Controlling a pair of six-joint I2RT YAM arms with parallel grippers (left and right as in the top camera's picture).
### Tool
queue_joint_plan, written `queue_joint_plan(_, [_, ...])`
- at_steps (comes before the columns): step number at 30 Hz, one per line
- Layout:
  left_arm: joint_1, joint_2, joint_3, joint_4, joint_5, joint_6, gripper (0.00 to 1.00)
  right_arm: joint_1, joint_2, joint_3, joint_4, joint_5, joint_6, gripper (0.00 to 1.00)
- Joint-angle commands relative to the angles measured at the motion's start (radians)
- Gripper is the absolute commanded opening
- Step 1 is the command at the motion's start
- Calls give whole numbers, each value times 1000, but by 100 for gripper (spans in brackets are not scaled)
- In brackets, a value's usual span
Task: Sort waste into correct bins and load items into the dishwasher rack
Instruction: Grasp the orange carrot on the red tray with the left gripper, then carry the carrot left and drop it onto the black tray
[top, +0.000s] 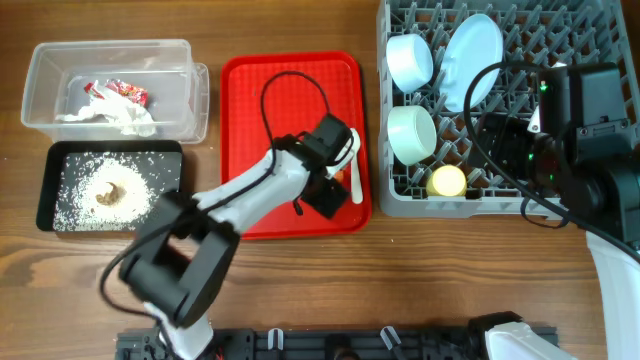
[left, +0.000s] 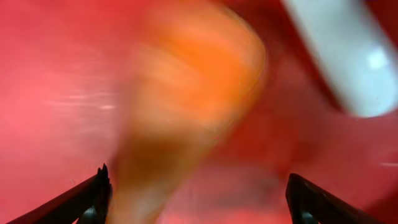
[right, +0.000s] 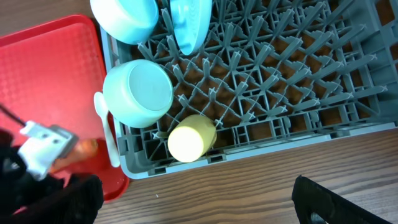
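— Where's the orange carrot (left: 193, 106)?
— On the red tray (top: 245, 120), near its right edge, between the left fingers (left: 93, 198), which stand wide and grip nothing.
— And the right fingers (right: 329, 202)?
— Wide apart, empty, right of that tray.

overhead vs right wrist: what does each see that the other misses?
Overhead only: clear tub with wrapper and tissue, black tray with rice.
Right wrist: more of the carrot on the red tray, by the spoon.
Both: rack holding two bowls, plate and cup; red tray; spoon.
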Motion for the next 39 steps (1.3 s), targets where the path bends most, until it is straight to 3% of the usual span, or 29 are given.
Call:
queue_joint_plan(1, [-5, 102, -13, 56, -2, 112, 85, -4, 2, 5, -13, 21, -11, 100])
queue_joint_plan(3, [-6, 105, -13, 61, -3, 112, 49, -4, 2, 5, -16, 21, -10, 100])
queue_joint_plan(5, [-5, 105, -13, 55, -3, 107, 29, -4, 2, 5, -10, 21, -10, 100])
queue_joint_plan(8, [3, 105, -12, 58, -53, -11, 14, -4, 2, 5, -6, 21, -10, 100])
queue_joint_plan(14, [49, 50, 69, -64, -115, -367, 6, -4, 2, 5, 2, 21, -10, 100])
queue_joint_plan(18, [180, -115, 141, -141, -114, -588, 9, -4, 5, 5, 2, 21, -11, 100])
queue_joint_plan(20, [285, -202, 143, -170, -114, -637, 5, -4, 6, 5, 1, 21, -10, 100])
queue_joint_plan(23, [504, -298, 143, -210, -114, -689, 8, -4, 7, 5, 1, 21, -10, 100])
queue_joint_plan(25, [673, -306, 142, -225, -114, -696, 13, -4, 7, 5, 2, 24, -11, 100])
queue_joint_plan(27, [818, -290, 129, -232, -109, -719, 6, -4, 7, 5, 2, 29, -11, 100])
queue_joint_plan(29, [931, -272, 101, -231, -106, -800, 4, -4, 6, 5, 2, 29, -11, 100])
queue_joint_plan(30, [986, -259, 76, -231, -106, -895, 9, -4, 6, 5, 4, 29, -10, 100])
queue_joint_plan(33, [1036, -225, -18, -211, -107, -1099, 13, -4, 7, 5, 9, 29, -10, 100])
queue_joint_plan(35, [1035, -193, -100, -111, -107, -1108, 13, -4, 8, 5, 8, 29, -11, 100])
queue_joint_plan(37, [1036, -177, -156, -31, -107, -1155, 24, -4, 8, 5, 6, 29, -10, 100])
queue_joint_plan(39, [1036, -175, -172, 15, -107, -1157, 48, -4, 8, 5, 6, 28, -10, 100])
